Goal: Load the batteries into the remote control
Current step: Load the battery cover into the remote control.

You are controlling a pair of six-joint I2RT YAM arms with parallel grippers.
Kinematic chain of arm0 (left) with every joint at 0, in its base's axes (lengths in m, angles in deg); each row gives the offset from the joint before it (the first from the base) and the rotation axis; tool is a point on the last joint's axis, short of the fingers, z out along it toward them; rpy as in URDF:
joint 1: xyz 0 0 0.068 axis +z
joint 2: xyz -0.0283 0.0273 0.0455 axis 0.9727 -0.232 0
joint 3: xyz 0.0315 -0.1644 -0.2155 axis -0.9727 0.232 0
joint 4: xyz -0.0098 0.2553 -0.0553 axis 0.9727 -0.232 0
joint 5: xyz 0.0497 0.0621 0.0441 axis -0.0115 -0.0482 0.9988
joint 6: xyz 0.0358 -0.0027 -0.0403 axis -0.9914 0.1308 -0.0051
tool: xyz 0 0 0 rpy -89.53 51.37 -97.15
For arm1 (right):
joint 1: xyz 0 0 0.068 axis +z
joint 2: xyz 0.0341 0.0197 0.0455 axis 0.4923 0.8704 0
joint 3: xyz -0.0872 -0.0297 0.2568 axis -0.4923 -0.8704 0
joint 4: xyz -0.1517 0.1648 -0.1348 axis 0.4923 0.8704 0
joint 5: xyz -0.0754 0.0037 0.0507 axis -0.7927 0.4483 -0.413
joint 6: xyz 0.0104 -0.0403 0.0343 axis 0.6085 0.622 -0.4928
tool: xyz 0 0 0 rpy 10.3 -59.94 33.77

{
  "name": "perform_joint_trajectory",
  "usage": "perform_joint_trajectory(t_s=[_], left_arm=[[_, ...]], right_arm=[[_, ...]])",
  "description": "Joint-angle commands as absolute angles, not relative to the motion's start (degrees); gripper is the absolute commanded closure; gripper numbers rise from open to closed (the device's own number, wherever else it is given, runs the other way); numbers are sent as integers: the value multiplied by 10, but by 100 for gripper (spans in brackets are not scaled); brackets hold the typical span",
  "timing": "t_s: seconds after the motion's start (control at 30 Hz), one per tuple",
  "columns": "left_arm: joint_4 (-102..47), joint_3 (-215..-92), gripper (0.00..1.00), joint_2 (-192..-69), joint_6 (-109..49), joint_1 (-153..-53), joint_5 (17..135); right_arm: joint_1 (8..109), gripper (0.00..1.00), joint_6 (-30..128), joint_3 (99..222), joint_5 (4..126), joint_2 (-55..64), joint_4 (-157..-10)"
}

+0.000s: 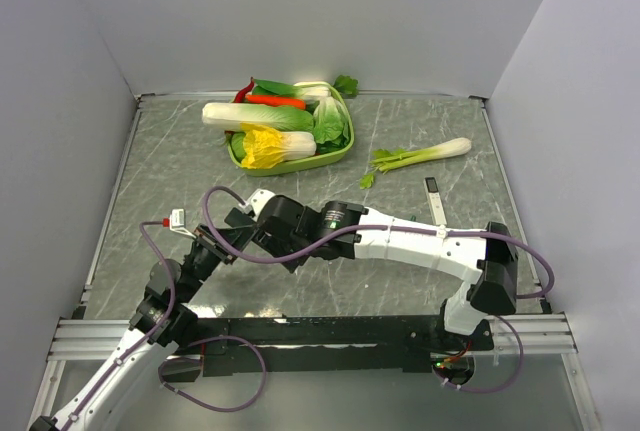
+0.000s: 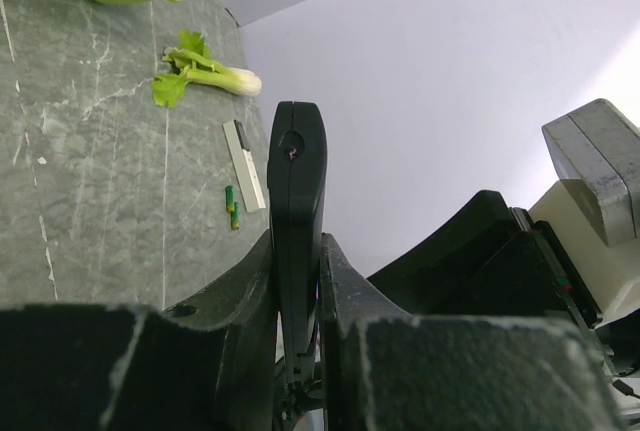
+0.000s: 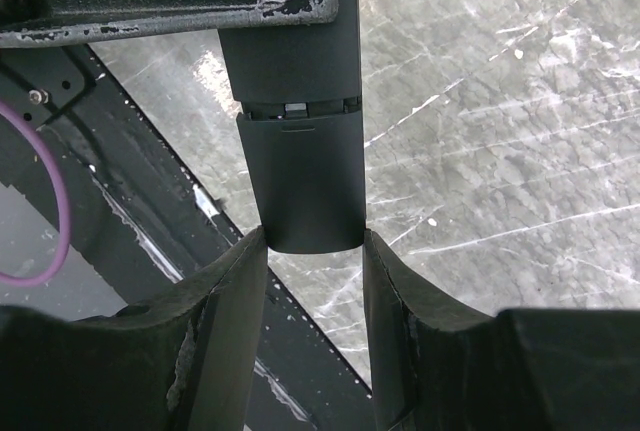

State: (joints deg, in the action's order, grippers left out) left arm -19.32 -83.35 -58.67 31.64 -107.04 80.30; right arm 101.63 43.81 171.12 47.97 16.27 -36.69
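Top view: two arms, the left arm (image 1: 165, 301) and the right arm (image 1: 420, 241), are seen meeting low and left of centre over the grey marbled table (image 1: 150, 171). One green tray (image 1: 338, 156) of vegetables is set at upper centre. One celery stalk (image 1: 425, 155) and one slim white device (image 1: 435, 199) are laid to its right.

Left wrist view: one black remote control (image 2: 297, 171) is shown edge-on at centre frame, clamped between the two fingers of the left gripper (image 2: 297, 247) and raised off the table. The green batteries (image 2: 232, 207), apparently two, are seen just left of it, on the table beside the white device.

Right wrist view: the remote's covered end is framed at centre between the two fingers of the right gripper (image 3: 313, 241). The tips are set against its lower corners, though whether they are pressing cannot be told.
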Motion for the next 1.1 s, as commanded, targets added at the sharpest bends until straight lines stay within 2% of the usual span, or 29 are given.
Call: perform_joint_trajectory(t_s=[0.0,0.5,0.6,0.73,0.93,1.07], left_arm=[[-157,-797,99,-586,328,-1072,803],[-155,-804,99,-561,364,-1072,813],[-145,-801,99,-562,367,-1072,806],[-143,-803,99,-566,362,-1072,799],[-152,-807,99,-573,346,-1072,791],[-149,-801,99,-573,356,-1072,789]], right_arm=[[1024,91,432,1742,470,181,-346],[1024,81,428,1716,472,178,-362],[1024,76,429,1713,474,175,-367],[1023,65,429,1707,471,168,-371],[1023,58,427,1702,469,152,-380],[1024,57,428,1704,463,145,-379]])
